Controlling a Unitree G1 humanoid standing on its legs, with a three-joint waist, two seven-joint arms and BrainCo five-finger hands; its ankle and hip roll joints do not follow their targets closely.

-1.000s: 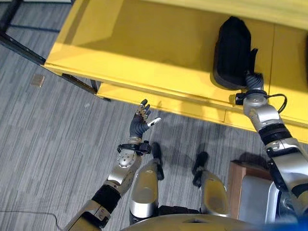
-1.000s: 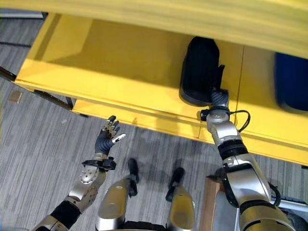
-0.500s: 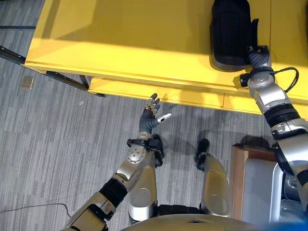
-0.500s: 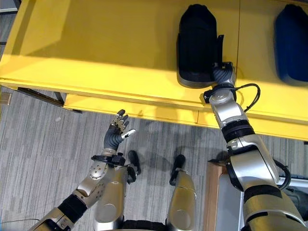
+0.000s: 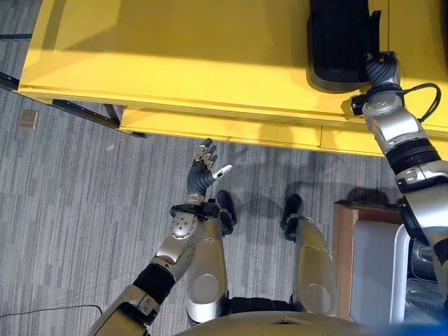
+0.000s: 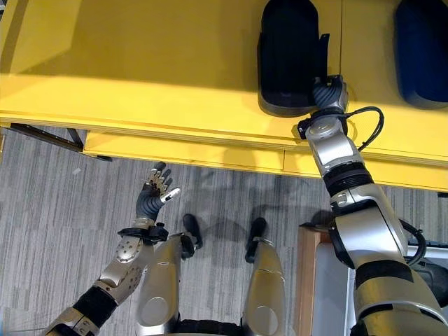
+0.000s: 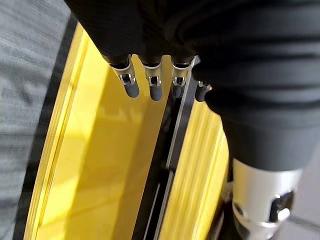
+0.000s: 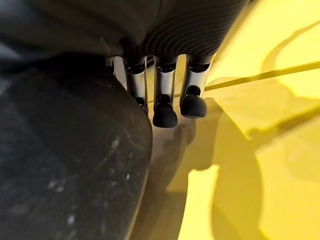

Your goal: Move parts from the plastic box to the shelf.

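A black moulded part (image 5: 339, 35) lies on the yellow shelf (image 5: 175, 63), near its front edge. My right hand (image 5: 378, 70) rests against the part's near right corner. Its fingers (image 8: 165, 105) run straight down beside the part (image 8: 65, 160), with their tips well above the shelf surface, and none curl round it. My left hand (image 5: 201, 175) is raised over the grey floor in front of the shelf, with its fingers (image 7: 150, 85) spread and nothing in it. A dark blue part (image 6: 420, 24) lies further right on the same shelf.
A lower yellow board (image 5: 210, 129) juts out under the shelf's front edge. A grey box in a wooden frame (image 5: 371, 266) stands at my lower right. A black shelf brace (image 5: 77, 108) and a small square tag (image 5: 28, 119) are at the left on the floor.
The camera has tilted, so the shelf sits higher in the picture. My right hand has stayed at the black part's corner. My left hand is still raised and open, shifted slightly left.
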